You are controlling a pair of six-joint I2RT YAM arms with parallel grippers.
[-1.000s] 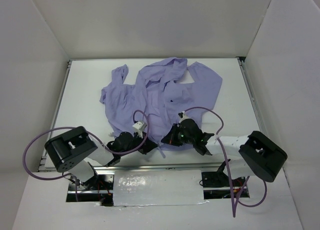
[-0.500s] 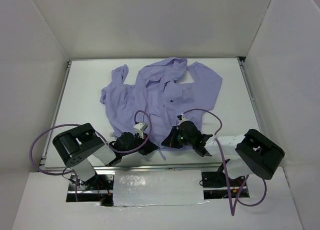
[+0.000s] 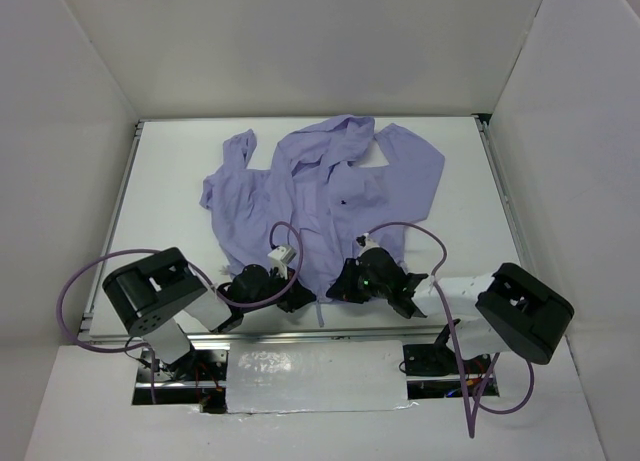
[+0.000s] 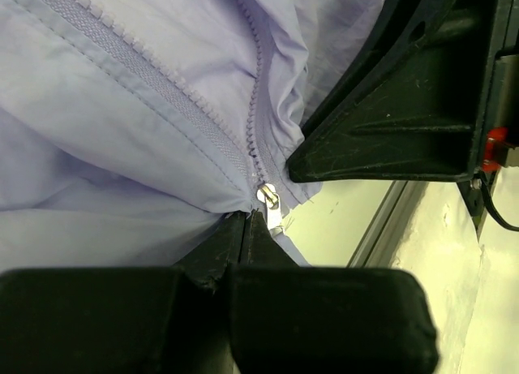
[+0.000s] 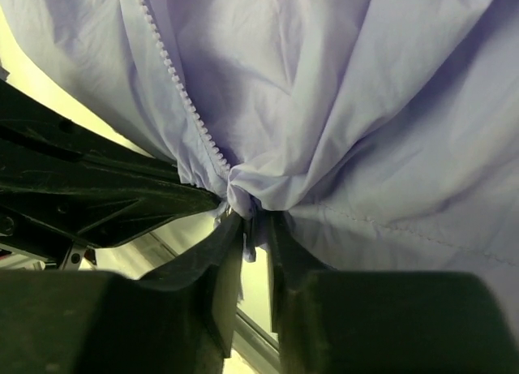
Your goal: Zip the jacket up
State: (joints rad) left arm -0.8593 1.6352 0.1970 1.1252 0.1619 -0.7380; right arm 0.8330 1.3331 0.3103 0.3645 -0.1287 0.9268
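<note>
At the near edge of the table (image 3: 170,181), the jacket (image 3: 320,196) lies spread out with its hood (image 3: 335,141) pointing away from me and its hem toward my bases, so both of my wrists crowd in at the bottom of the front opening. My left gripper (image 3: 296,298) is closed on the hem right under the silver zipper slider (image 4: 270,202); in its wrist view the fingertips meet with fabric between them. I judge that this hold is there to anchor the foot of the zipper so the thin cloth cannot ride up. My right gripper (image 3: 338,287) is starting to open around a gathered fold of lavender fabric at the lower end of the zipper teeth (image 5: 186,106), just beside the left one, with the two fingers slightly apart. The teeth above the slider stand apart in a V, so the front is not yet closed. Whether my right fingers have the pull tab itself or only cloth beside it, I cannot tell.
</note>
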